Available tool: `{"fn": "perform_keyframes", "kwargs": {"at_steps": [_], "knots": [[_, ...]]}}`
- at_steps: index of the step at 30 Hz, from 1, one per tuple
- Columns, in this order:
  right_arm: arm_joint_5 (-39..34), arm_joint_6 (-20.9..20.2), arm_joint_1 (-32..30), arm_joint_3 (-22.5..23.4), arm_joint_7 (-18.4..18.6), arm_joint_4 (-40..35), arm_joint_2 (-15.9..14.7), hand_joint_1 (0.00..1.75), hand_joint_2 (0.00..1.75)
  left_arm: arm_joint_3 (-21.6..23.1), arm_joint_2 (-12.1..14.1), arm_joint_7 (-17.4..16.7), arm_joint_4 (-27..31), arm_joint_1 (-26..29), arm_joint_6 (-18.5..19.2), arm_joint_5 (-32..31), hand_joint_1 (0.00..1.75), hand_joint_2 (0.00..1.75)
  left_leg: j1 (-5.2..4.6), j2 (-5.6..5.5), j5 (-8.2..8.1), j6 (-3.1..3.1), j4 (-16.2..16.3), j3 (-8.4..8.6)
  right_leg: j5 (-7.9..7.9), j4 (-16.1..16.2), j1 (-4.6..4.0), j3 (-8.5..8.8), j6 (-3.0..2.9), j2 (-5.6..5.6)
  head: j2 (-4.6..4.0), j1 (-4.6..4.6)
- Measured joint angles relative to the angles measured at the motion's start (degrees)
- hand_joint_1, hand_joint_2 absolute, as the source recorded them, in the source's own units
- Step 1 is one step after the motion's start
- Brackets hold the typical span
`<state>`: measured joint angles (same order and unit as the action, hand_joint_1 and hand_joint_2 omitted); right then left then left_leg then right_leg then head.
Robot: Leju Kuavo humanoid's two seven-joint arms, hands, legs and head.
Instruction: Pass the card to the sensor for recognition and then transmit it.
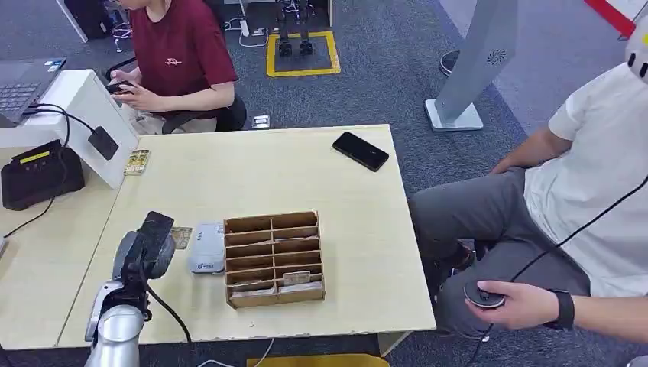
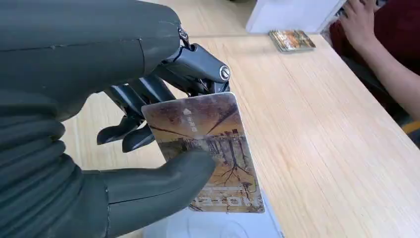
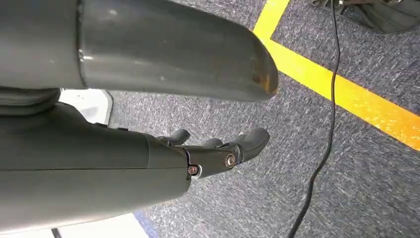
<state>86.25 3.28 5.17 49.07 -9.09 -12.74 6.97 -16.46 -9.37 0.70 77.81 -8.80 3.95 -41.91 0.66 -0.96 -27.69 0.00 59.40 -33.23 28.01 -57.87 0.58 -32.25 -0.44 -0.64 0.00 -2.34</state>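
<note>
Floor: grey carpet (image 1: 397,69), with a yellow taped square outline (image 1: 303,53) at the far side.
Surface: pale wood-grain tabletop (image 1: 267,176), a second like it (image 1: 38,260) butted against its left side.
Stand: a grey slanted pillar on a flat base (image 1: 458,115), right of the far table edge.
Seating: a dark office chair (image 1: 221,116) behind the far edge.
People: one in a dark red shirt (image 1: 183,53) sits at the far side; another in a white shirt (image 1: 604,168) sits at the right.
Light: even, soft, no hard shadows.

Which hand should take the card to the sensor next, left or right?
Left. The left hand already pinches the card above the table, beside the grey reader. The right hand hangs over carpet, holding nothing.
</note>
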Motion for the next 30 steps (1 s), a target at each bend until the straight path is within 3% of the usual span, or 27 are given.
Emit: {"fn": "perform_keyframes", "kwargs": {"at_steps": [15,30], "knots": [[0.0,-0.64,0.22,-1.82,0.7,0.0,0.28,0.0,0.0,-1.16,-2.41,-0.85,-2.01,-1.14,0.83,0.93,1.75,1.75,0.0,0.0,0.0,0.0,0.0,0.0,0.0,0.0,0.0,0.0,0.0,0.0,0.0,0.0],[0.0,-0.72,0.46,-3.08,1.31,0.0,1.25,0.0,0.0,-1.31,-5.51,-2.58,-2.84,-0.78,-0.04,-3.64,1.75,1.75,0.0,0.0,0.0,0.0,0.0,-0.01,0.0,0.0,0.0,0.0,0.0,0.0,0.0,0.0]]}}
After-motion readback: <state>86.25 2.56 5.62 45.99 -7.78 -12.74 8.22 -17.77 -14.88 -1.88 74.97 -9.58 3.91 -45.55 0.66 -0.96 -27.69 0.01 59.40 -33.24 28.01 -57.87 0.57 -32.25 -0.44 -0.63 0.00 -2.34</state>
